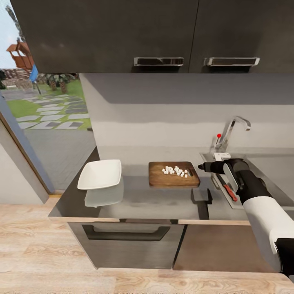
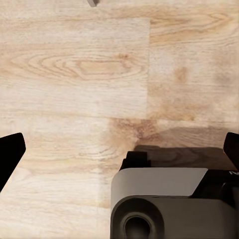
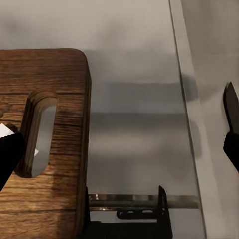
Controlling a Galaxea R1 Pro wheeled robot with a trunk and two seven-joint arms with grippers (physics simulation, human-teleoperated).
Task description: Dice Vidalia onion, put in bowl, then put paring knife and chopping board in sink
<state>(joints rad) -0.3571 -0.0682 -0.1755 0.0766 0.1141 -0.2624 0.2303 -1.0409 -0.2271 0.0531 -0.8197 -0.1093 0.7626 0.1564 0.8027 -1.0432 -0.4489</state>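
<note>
Your right end effector (image 1: 201, 166), fingers spread and empty, hovers at the chopping board's (image 1: 173, 175) right edge, long axis left-right, bare bench (image 1: 134, 196) left toward the bowl (image 1: 100, 174).

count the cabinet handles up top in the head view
2. Both are chrome bar handles on the dark upper cabinets: the left handle above the chopping board, the right handle above the tap.

No readable text, labels, brands or numbers anywhere; only mark is a plain red dot on the tap (image 1: 227, 132).
</note>
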